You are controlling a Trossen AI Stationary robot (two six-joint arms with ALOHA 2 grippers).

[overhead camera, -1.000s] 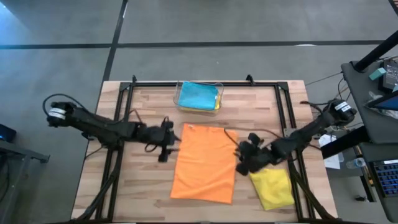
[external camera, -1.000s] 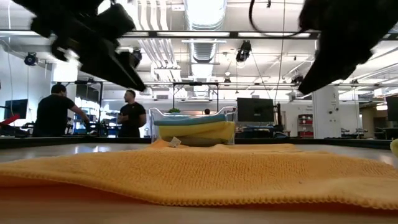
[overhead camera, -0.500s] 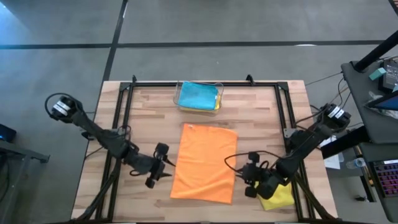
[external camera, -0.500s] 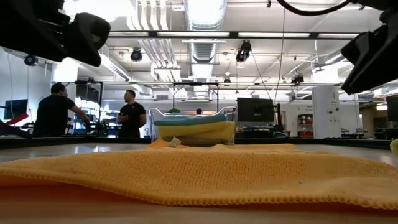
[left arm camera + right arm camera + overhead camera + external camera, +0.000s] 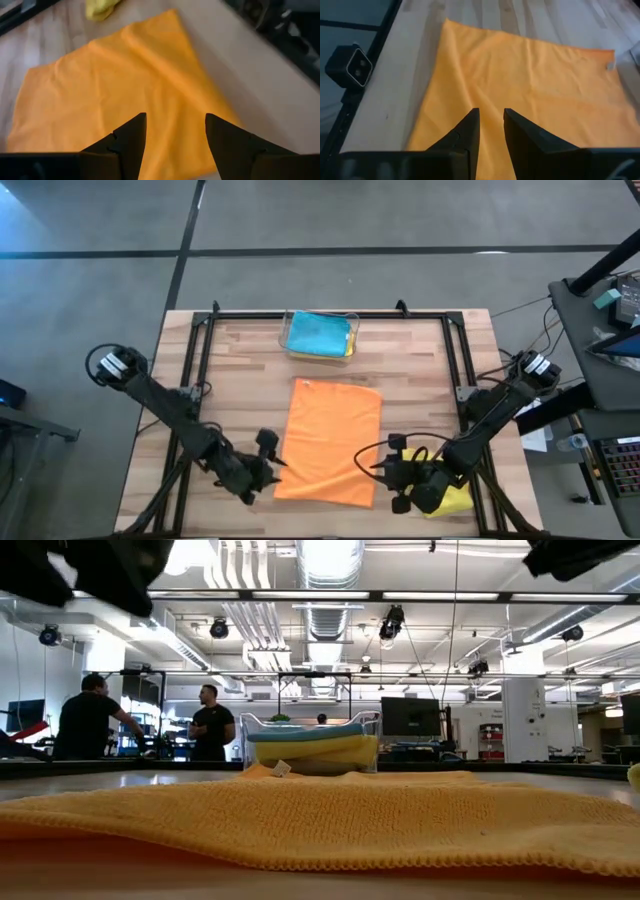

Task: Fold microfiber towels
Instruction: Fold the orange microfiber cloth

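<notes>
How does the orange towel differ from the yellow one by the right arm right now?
The orange towel lies spread flat and fully in view mid-table; the yellow towel sits at the table's near right corner, mostly hidden under the right gripper. The orange one shows as a broad rectangle; only a small patch of the yellow one shows. Both rest on the wooden table, neither held.

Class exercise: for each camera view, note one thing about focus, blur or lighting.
Low view: the flat orange microfiber towel is sharp along its near edge; bright ceiling lights glare. Left wrist view: soft behind, dark fingers fairly sharp. Right wrist view: towel blurred. High view: even light, faint shadows.
</notes>
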